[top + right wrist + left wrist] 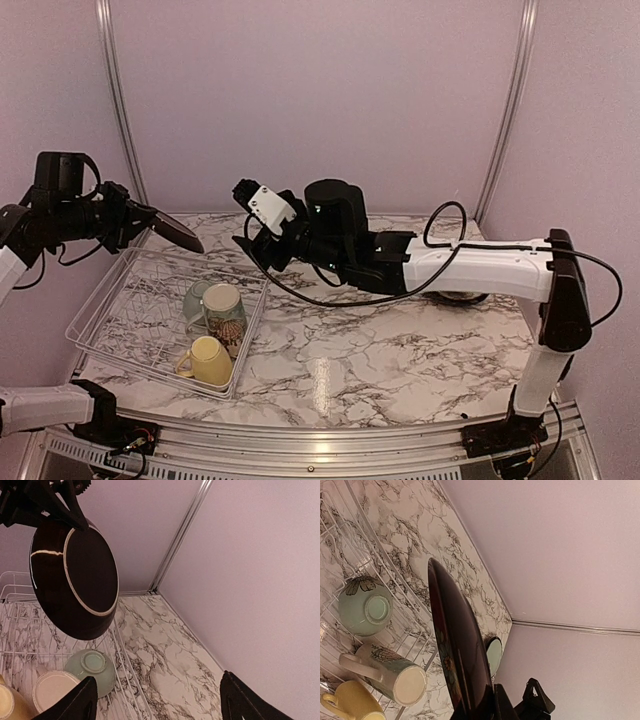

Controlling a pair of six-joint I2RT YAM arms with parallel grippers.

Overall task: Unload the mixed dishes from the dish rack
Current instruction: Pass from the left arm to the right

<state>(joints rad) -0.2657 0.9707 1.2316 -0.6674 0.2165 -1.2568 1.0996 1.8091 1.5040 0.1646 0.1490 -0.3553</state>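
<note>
Red plate (75,580) — rim clamped in closed left hand (135,224), above rack (100,312) | right hand (156,702) — wide open, empty, near red plate

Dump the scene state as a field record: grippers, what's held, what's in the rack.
left gripper: shut on red plate
red plate: lifted, tilted, above the rack
right gripper: open, empty, raised by the rack's far right corner, facing the plate's underside
in rack: bowl, upside down; floral mug, beside the bowl; yellow mug, at the near end
prongs: no plates standing in them
</note>
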